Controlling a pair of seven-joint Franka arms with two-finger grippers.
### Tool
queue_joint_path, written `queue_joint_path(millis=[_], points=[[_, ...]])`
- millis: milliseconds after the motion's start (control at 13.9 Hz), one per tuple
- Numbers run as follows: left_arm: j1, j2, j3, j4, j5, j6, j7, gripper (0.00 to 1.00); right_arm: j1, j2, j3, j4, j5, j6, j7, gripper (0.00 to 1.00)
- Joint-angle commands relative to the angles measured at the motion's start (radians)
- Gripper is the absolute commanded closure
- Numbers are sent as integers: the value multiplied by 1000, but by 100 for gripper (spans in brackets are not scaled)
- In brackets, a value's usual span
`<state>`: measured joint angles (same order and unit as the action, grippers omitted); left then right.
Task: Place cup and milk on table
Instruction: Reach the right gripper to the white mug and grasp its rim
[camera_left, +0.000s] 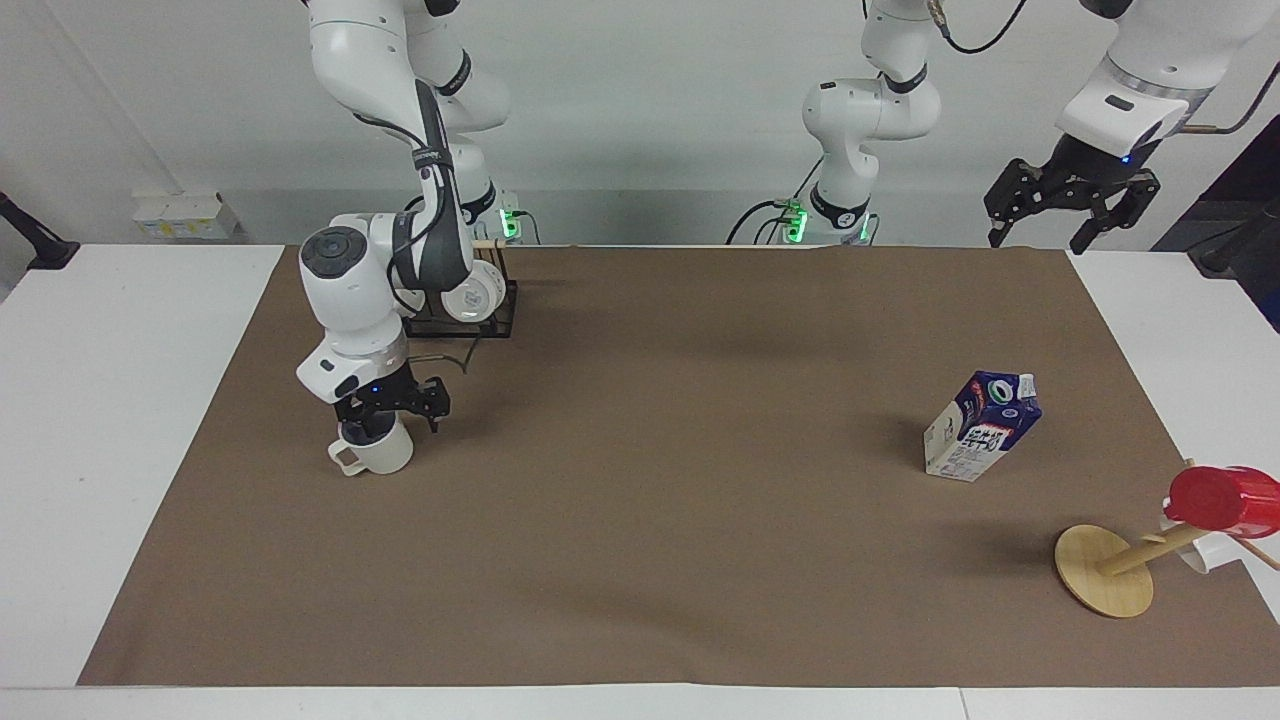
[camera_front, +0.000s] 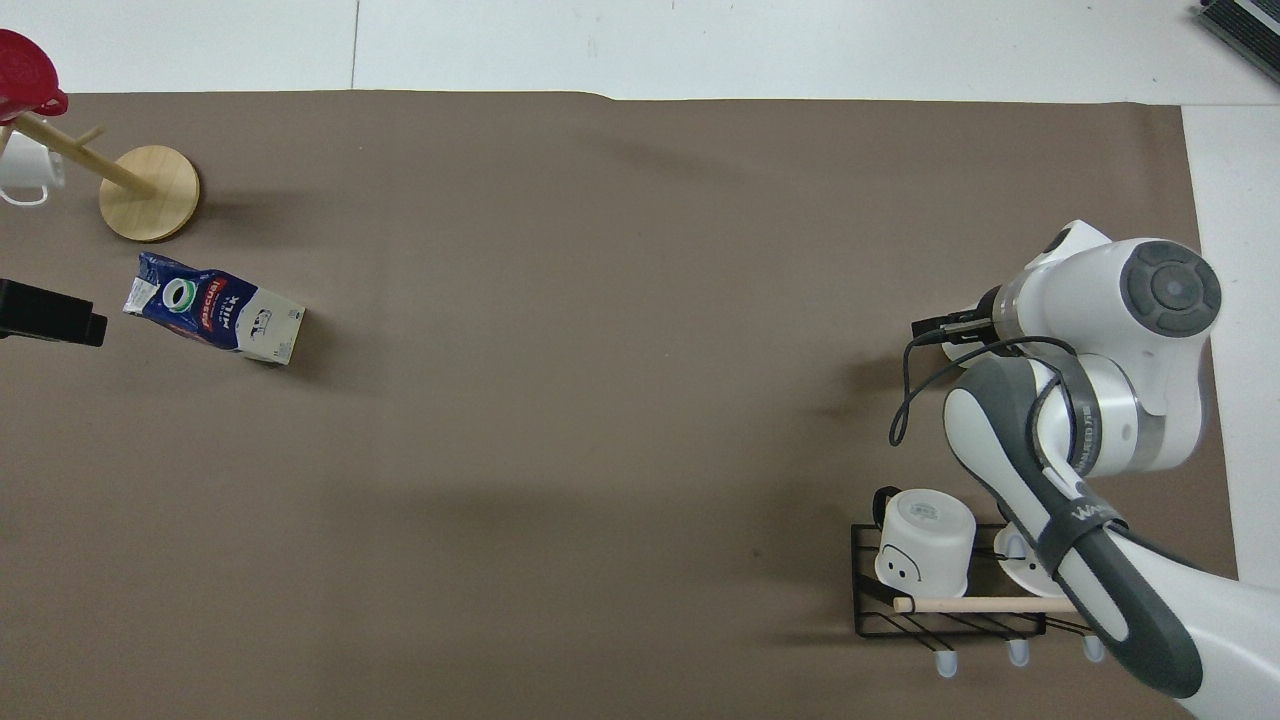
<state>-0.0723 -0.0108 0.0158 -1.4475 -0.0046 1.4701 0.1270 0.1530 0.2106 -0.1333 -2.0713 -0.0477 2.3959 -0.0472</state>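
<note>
writing: the milk (camera_front: 215, 320) shows "milk" in white on its dark blue upper part, under a red brand word i cannot make out; the right arm's dark sleeve carries white lettering too small to read.
milk look: one small gable-top carton, blue above, white below, round green-ringed cap, standing on the brown sheet (camera_left: 660, 560) of the table (camera_left: 110, 420), well apart from both grippers, toward the left arm's end.
cup look: one cream-beige cup (camera_left: 372, 452) with a squarish loop handle, upright on the sheet.
right gripper (camera_left: 392, 407): down at the cup's mouth, jaws spread, one finger over the opening and the other outside the wall; not closed on it.
left gripper (camera_left: 1070, 205): waits raised over the table's edge, jaws spread, nothing in them.
counts: two white mugs (camera_front: 925, 540) upside down on a black wire rack (camera_front: 945, 605); one red cup (camera_left: 1225, 500) on one wooden stand (camera_left: 1105, 570), one white mug beside it.
</note>
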Motion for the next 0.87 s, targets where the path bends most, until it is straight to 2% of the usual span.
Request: queue_joint_path(millis=[0,144,216,288,793], points=[[8,-26,0,-36,-18,27,3,0,-12,-7,4,-13,-6,20,-30,5],[9,-26,0,-36,-18,30,5,0,-10,-7,4,-13,-6,19,-26,60],[9,-26,0,-36,-18,30,5,0,-10,-7,4,-13,-6,19,-20,83],[9,-26,0,-36,-18,30,5,0,-12,-7,4,-13,-6,17,-17,100],[9,-26,3,-50,-18,58,8,0,-3,-17,4,20,-6,-6,-11,100]])
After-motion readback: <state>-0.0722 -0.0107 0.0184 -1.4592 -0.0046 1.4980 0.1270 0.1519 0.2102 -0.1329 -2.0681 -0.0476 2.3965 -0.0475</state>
